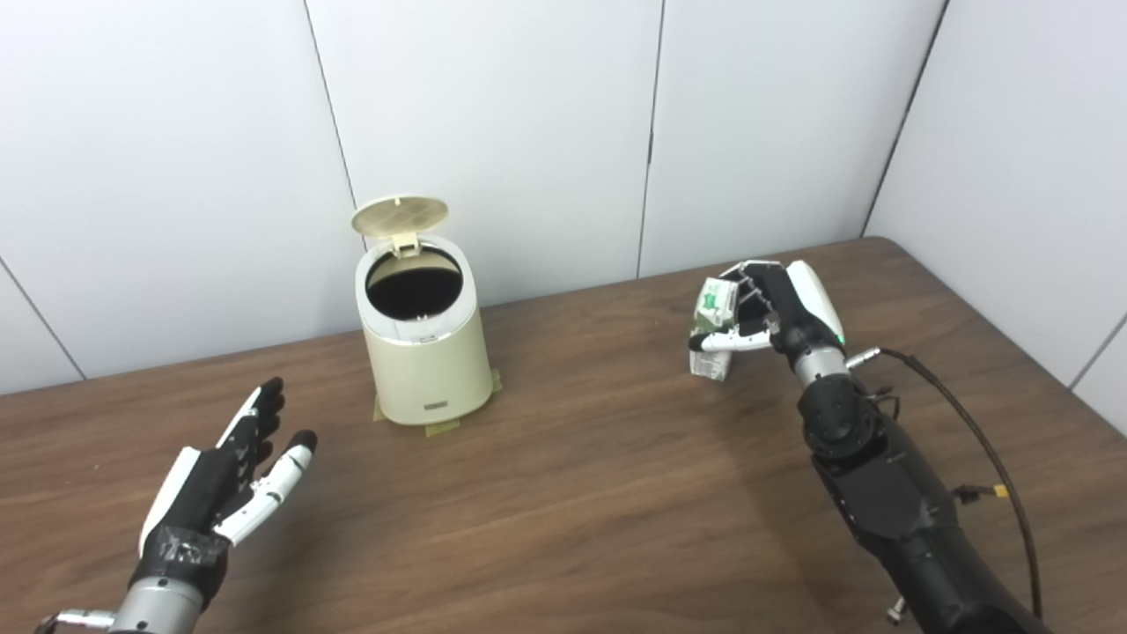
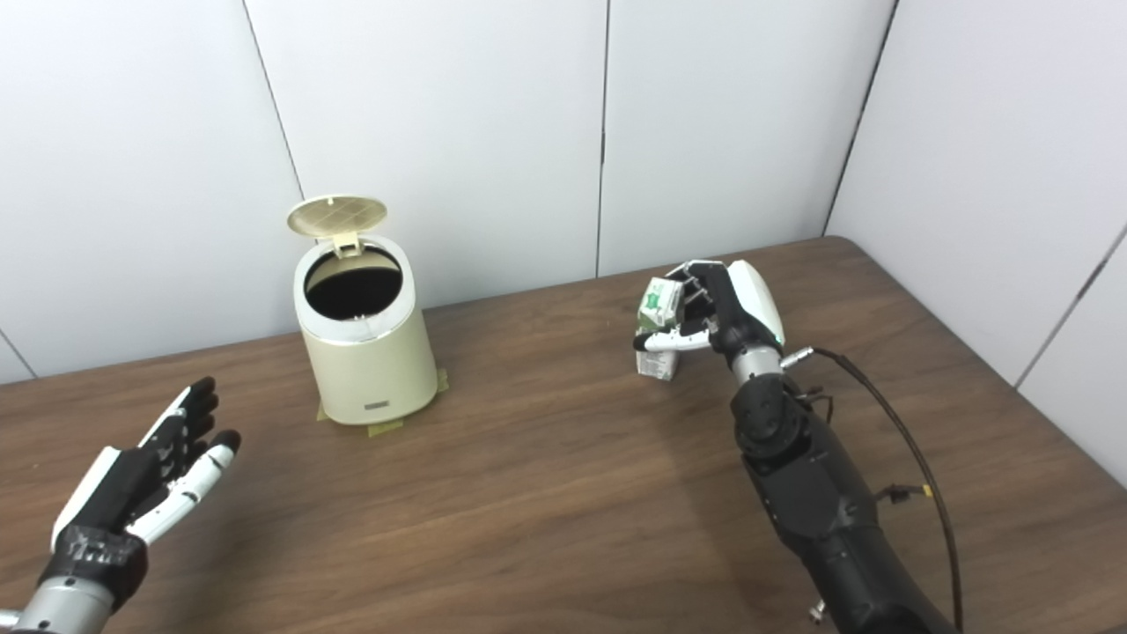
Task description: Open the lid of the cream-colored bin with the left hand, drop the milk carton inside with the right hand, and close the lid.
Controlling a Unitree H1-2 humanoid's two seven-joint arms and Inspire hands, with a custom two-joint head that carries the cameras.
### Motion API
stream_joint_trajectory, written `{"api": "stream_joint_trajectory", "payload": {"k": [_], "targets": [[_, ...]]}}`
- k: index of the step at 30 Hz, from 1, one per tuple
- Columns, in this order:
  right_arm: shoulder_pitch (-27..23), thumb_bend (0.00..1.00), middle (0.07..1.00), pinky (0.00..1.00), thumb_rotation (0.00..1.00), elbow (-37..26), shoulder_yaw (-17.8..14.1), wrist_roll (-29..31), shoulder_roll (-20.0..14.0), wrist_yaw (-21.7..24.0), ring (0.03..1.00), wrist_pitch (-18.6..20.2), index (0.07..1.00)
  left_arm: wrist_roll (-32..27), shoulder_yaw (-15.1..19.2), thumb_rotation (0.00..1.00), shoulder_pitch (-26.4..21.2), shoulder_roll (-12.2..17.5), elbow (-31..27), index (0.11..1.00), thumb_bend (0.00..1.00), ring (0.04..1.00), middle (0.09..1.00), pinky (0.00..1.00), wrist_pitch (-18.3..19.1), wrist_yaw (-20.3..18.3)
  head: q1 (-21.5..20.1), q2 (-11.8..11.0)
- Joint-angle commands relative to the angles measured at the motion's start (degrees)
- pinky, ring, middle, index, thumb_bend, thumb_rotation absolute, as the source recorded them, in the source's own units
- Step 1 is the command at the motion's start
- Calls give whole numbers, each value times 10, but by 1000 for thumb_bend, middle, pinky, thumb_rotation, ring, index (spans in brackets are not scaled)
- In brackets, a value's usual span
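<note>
Right hand [image 1: 775, 317] grips green-white milk carton [image 1: 713, 326]; left hand [image 1: 224, 480] empty, fingers spread; bin [image 1: 427, 352] lid [image 1: 399, 214] up

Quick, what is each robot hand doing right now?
Left hand: open, fingers spread, holding nothing.
Right hand: shut on the milk carton.

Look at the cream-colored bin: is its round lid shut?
No, the round lid stands tipped back above the cream-colored bin, baring its dark inside.
</note>
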Motion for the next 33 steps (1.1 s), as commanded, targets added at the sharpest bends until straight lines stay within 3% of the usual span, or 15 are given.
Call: {"api": "stream_joint_trajectory", "payload": {"k": [1,5,11,23,29,33], "targets": [[-26,518,508,407,0,-45,-8,-16,2,-35,407,-16,498,-3,2,426,-15,1,-13,1000,308,1000,1000,1000,-10,8,2,1],[-18,518,514,422,0,-87,-8,-41,18,-52,413,-10,488,4,-6,457,-4,0,-26,1000,317,1000,1000,1000,-12,10,12,-2],[-8,501,505,332,0,-154,-2,-56,37,-39,413,-10,495,1,-8,466,10,-12,-34,1000,324,1000,1000,1000,-10,16,37,-13],[-19,502,518,398,0,-198,28,-65,59,-24,422,-49,495,8,-19,582,47,-38,-46,1000,325,1000,1000,1000,-17,39,93,-22],[-49,498,521,338,0,-231,42,-67,91,4,411,-27,515,0,-18,581,58,-56,-50,1000,295,1000,1000,1000,-16,52,112,-27],[-69,499,517,355,0,-247,53,-90,114,15,405,-2,510,8,-23,614,72,-66,-55,1000,310,1000,1000,1000,-19,60,125,-29]]}}
